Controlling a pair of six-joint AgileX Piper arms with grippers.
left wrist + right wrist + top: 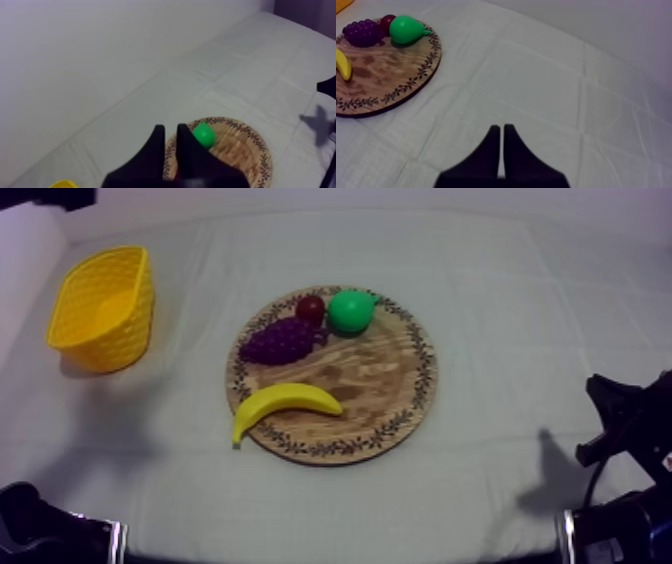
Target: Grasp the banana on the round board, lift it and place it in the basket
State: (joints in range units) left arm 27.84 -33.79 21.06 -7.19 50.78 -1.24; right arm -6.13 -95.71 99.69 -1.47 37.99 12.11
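**A:** Starting from the tools, how did they stand?

**B:** The left tool [170, 127] had its fingers a little apart with nothing between them. It hung high up, well away from the wooden board [237, 150], pointing toward the pear [204, 134]. The right tool [501, 127] was closed on nothing, its fingers together as a narrow wedge over bare worktop [546, 75], well apart from the board.

**A:** What did the board carry?

**B:** Four fruit. The banana [283, 404] lay at its near-left edge, one end poking over the rim. The grapes [282, 341] sat farther back, just beside the small red fruit [310, 309], and the pear was next to that.

**A:** And the basket?

**B:** The yellow basket [122, 328] stood at the far left of the worktop, well apart from the board, with the banana not yet in it.
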